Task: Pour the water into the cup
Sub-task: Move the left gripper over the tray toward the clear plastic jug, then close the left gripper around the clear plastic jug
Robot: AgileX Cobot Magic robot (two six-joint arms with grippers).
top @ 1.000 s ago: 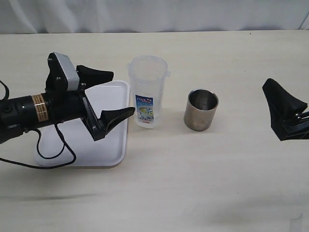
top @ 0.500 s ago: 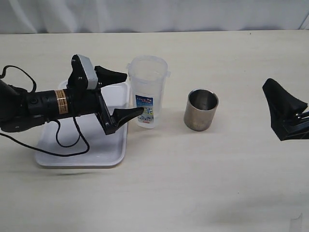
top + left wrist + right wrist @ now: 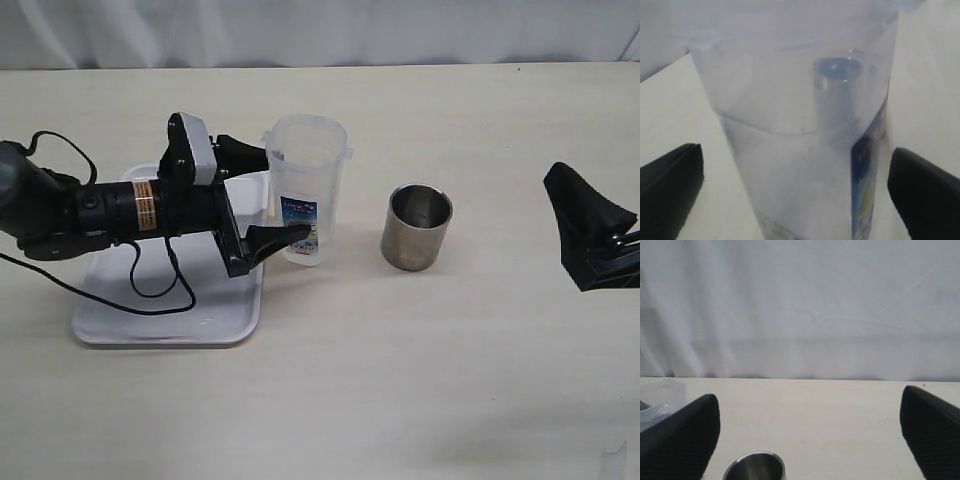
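I see the clear plastic jug [image 3: 790, 100] mid-frame between my left gripper's [image 3: 796, 167] spread fingers [image 3: 670, 185], seemingly untouched.

Pale cream wood-grain tabletop [image 3: 420, 380], white wrinkled curtain [image 3: 805, 305] along its far edge, soft even light

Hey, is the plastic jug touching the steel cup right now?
Apart. The exterior view shows a strip of bare table between the jug and the cup, both standing upright.
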